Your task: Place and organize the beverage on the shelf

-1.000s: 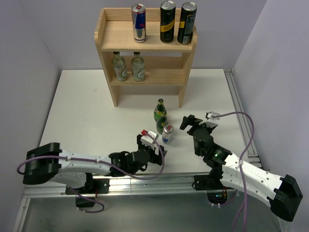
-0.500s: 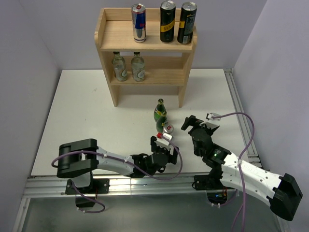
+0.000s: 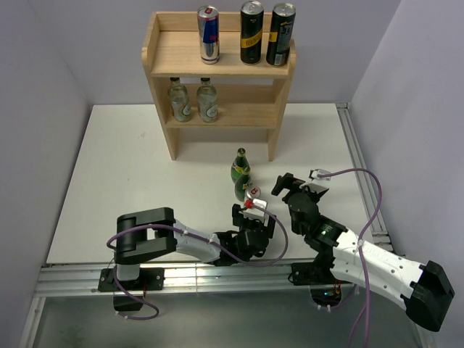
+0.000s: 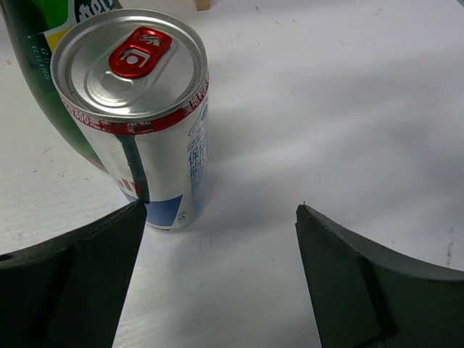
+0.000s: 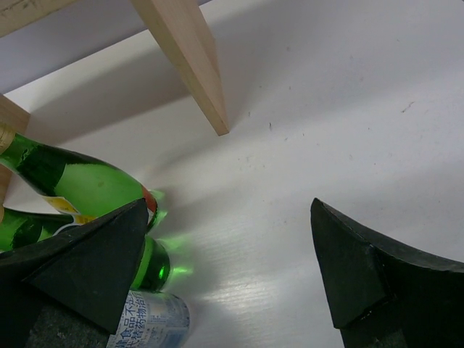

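Standing before released left end effector (image 4: 219, 217): silver red-tabbed can (image 4: 134, 80); right end effector (image 5: 228, 212) released too.

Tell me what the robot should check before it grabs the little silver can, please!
1. Is the left gripper open? ok.
2. Is the small can standing upright? ok.
3. Is the can centred between the fingers? not ok, it sits close to one finger.
4. Is there a gap between the can and the green bottle behind it? cannot tell, they look very close.
5. Is there bare space on the upper board of the shelf? ok, beside the blue-and-silver can.
6. Is the right gripper open and holding nothing? ok.
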